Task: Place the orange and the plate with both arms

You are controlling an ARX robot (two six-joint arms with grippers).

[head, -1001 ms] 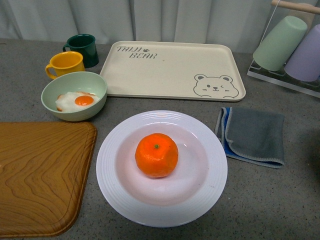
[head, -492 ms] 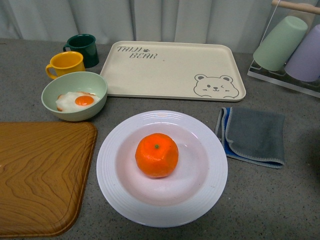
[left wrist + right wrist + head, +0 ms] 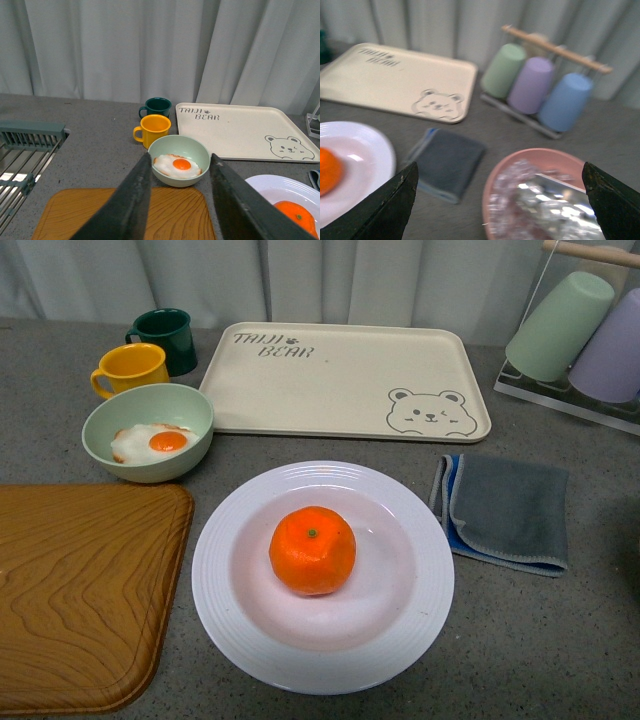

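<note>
Plate (image 3: 228, 625) not shifted, orange (image 3: 312, 550) inside, egg (image 3: 150, 443) in bowl (image 3: 160, 470)

Grey counter (image 3: 560, 640), white plate (image 3: 215, 580), bear tray (image 3: 350, 390), wooden tray (image 3: 80, 590), green bowl (image 3: 150, 468), grey cloth (image 3: 510, 510)

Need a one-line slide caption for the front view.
Orange centred on the white plate, with wooden tray, grey cloth, bear tray and fried-egg bowl around it; neither arm in view.
</note>
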